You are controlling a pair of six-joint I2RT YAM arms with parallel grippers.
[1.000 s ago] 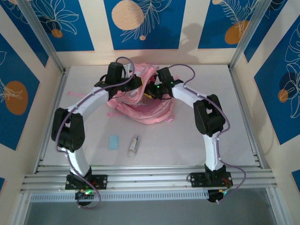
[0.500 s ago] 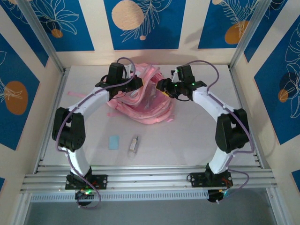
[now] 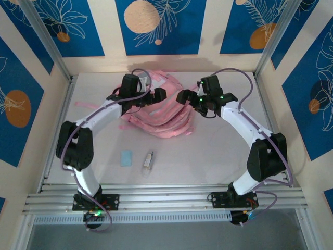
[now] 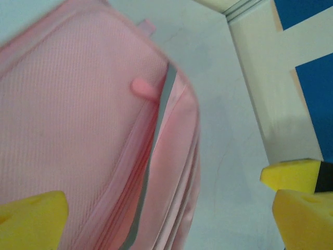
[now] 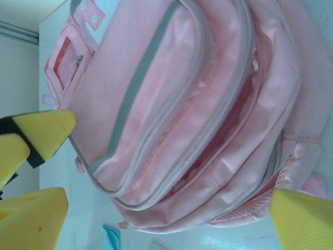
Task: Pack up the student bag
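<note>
Grey bench [image 3: 218,151] carries the pink student bag [image 3: 166,119], lying at its far middle between the two arms. The left fingers [image 4: 31,221] and right fingers [image 5: 304,221] hover over it, spread wide and released, grasping nothing. Nearer the bases lie a pale blue card [image 3: 126,158] and a small whitish tube [image 3: 149,160].

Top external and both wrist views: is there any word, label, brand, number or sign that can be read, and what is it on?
No text can be read.
student bag: no word or logo; its framed patch bears no lettering.
small tube: any label is too small to read.
blue card: plain, no print seen.
wall panels: leaf and circle pattern, no writing.
</note>
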